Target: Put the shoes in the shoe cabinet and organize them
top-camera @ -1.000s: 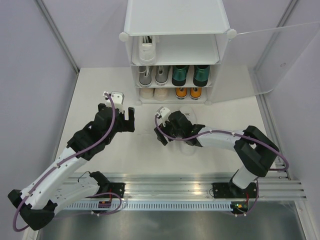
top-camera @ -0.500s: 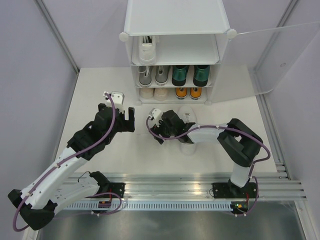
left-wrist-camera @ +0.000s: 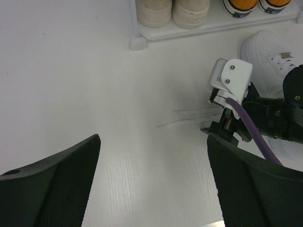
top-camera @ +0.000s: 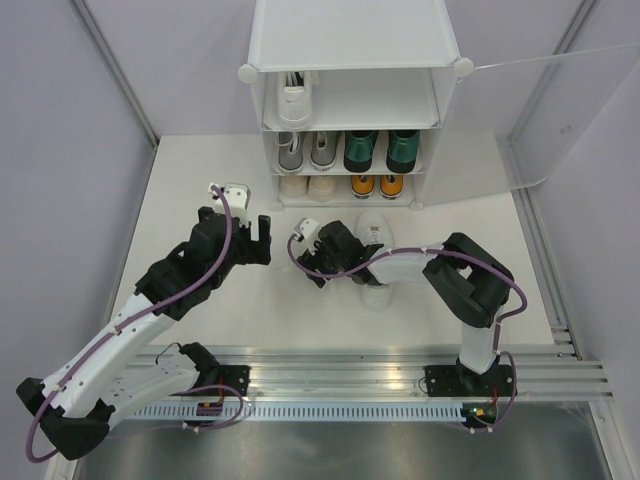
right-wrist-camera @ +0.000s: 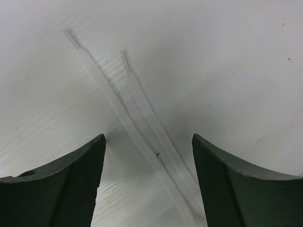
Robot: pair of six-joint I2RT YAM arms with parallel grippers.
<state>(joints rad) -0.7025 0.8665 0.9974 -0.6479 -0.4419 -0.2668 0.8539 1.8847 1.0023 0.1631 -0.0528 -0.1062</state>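
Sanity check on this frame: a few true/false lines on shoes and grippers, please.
1. A white sneaker lies on the table, outside the shoe cabinet. True.
2. The right gripper is clamped on that sneaker. False: it is open, above laces lying on the table.
3. In the top view, the green pair sits on the middle shelf, right of the grey pair. True.
4. The left gripper holds a shoe. False: it is open and empty.

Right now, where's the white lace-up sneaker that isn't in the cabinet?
Top view: the white sneaker lies on the table just right of centre, in front of the white plastic shoe cabinet, under the right arm.
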